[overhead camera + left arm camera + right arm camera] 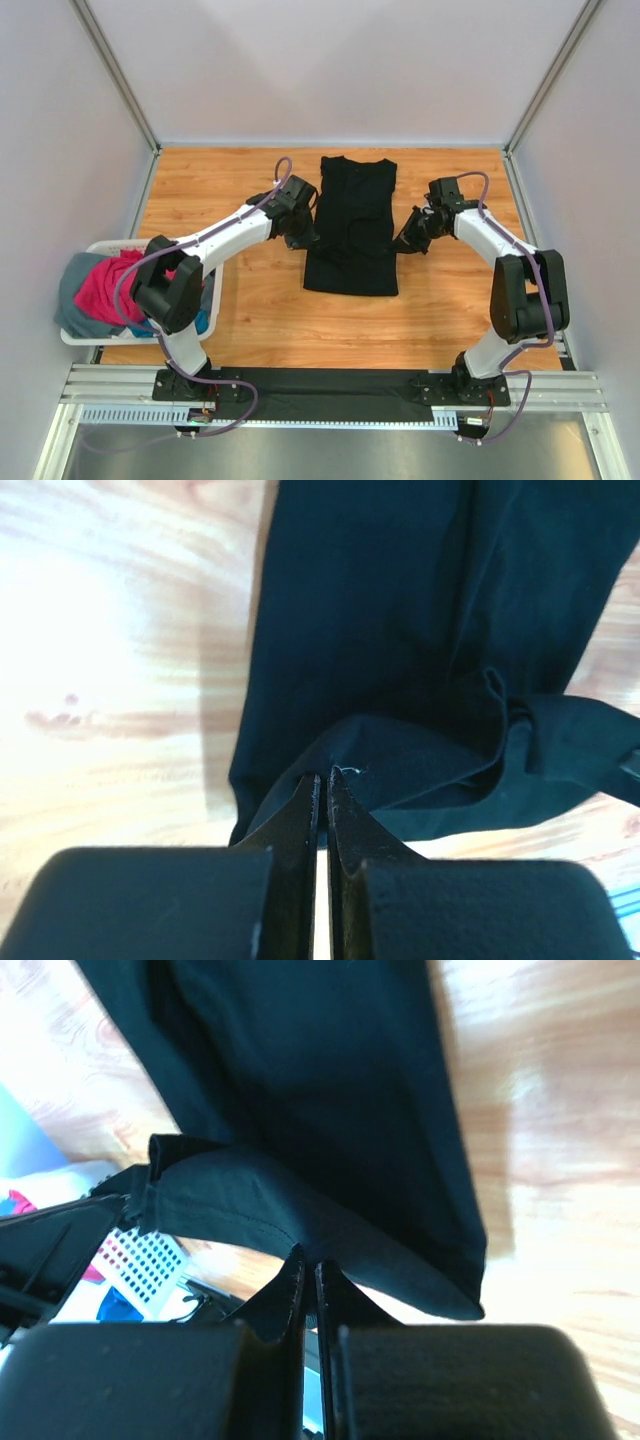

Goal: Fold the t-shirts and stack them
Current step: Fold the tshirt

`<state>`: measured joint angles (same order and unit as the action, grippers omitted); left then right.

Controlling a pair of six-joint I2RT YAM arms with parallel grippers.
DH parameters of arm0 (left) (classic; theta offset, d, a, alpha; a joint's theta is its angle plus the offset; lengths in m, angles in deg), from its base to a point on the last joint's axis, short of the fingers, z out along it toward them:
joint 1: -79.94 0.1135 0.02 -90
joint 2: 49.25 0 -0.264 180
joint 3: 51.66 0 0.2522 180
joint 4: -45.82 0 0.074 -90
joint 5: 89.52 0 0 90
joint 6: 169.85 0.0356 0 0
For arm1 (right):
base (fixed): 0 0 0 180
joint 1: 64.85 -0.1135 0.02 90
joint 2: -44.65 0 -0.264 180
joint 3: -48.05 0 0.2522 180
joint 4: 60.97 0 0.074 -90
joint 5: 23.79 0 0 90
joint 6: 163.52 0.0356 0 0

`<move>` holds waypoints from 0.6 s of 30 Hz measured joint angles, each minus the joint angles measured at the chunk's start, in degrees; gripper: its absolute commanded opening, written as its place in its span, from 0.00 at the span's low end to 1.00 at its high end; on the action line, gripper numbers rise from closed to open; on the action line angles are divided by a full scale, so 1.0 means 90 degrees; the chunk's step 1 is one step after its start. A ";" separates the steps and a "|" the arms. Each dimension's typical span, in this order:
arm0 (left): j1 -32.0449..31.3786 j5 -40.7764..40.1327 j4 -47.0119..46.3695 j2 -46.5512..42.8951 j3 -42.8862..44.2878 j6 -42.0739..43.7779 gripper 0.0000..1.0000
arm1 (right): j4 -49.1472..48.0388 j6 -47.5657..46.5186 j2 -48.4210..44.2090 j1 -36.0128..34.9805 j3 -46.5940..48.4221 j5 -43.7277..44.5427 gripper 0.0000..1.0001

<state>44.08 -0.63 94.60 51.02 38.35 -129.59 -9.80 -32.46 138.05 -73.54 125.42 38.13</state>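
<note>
The large black t-shirt point(352, 215) lies as a long narrow strip on the wooden table, collar end away from me. My left gripper point(303, 238) is at its left edge and is shut on a pinch of the black cloth point(400, 630); the fingertips point(322, 776) nip the fabric. My right gripper point(405, 242) is at the right edge, likewise shut on the black t-shirt point(320, 1080), with a band of cloth raised off the table at its tips point(308, 1256). Other t-shirts are heaped in the basket: magenta-pink point(100, 290), grey point(72, 285) and blue point(203, 322).
The white slotted basket point(75, 338) stands at the table's left front edge, beside the left arm's base; it also shows in the right wrist view as the white basket point(150, 1258). Bare wooden table point(220, 190) surrounds the shirt. Pale walls enclose three sides.
</note>
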 measured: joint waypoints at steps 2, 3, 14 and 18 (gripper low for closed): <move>0.0053 0.0073 0.0000 0.0136 0.0175 0.0068 0.00 | -0.0041 -0.0002 0.0189 0.0046 0.0046 -0.0002 0.01; 0.0068 0.0100 -0.0002 0.0185 0.0243 0.0090 0.00 | -0.0053 -0.0002 0.0262 0.0075 0.0083 -0.0002 0.00; 0.0284 0.0265 -0.0010 0.0816 0.0840 0.0308 0.00 | -0.0143 -0.0129 0.0964 0.0355 0.0648 -0.0063 0.01; 0.0398 0.0270 0.0000 0.0950 0.0869 0.0355 0.00 | -0.0148 -0.0221 0.1202 0.0393 0.0850 -0.0100 0.00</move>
<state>47.67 1.80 94.60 59.56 46.18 -126.40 -11.14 -34.45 148.87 -70.00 133.07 37.23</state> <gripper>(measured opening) 0.009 0.016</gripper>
